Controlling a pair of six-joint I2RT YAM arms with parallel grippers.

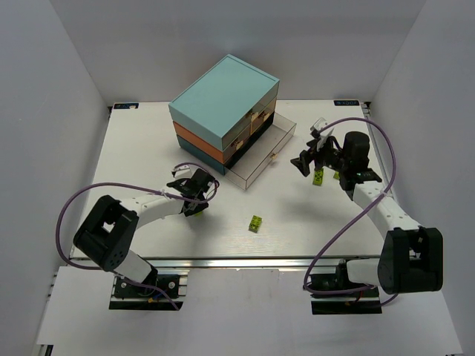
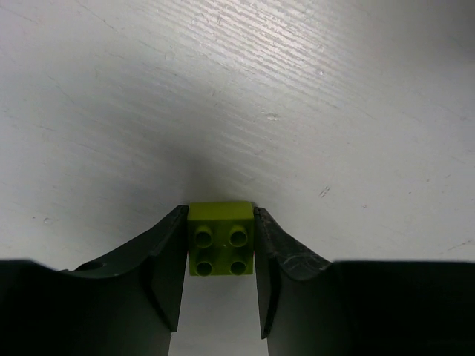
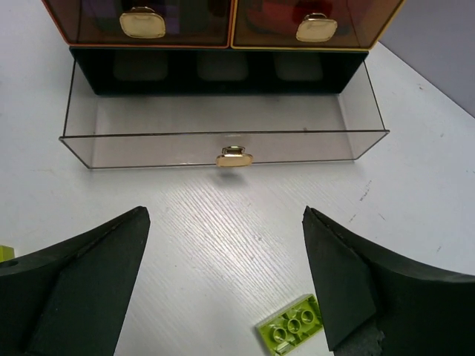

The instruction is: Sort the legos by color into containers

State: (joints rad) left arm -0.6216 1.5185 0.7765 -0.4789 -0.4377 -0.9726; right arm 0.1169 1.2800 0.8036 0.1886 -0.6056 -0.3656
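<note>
Overhead, the left gripper reaches down to the table in front of the chest. A bit of yellow-green shows at its tip. The right gripper hangs with its fingers apart, to the right of the pulled-out clear drawer at the bottom of the chest. A flat yellow-green brick lies just below it, and a second small yellow-green piece sits just beside that. A lone yellow-green brick lies near the front edge, between the two arms and well apart from both. The chest is stacked light teal over orange over dark. Small labels at the table's far corners cannot be read.

From the left wrist, the two dark fingers press against opposite sides of a square yellow-green brick, studs up, four of them. It is pinched while it rests on the white tabletop.

From the right wrist, the fingers stand spread wide and grip nothing. The flat yellow-green brick lies on the table by the inner edge of the right-hand finger. Ahead, the clear drawer stands open with a gold handle on its front. Above it are two shut tinted drawers with gold pulls, the left one showing purple behind, the right one showing red.
</note>
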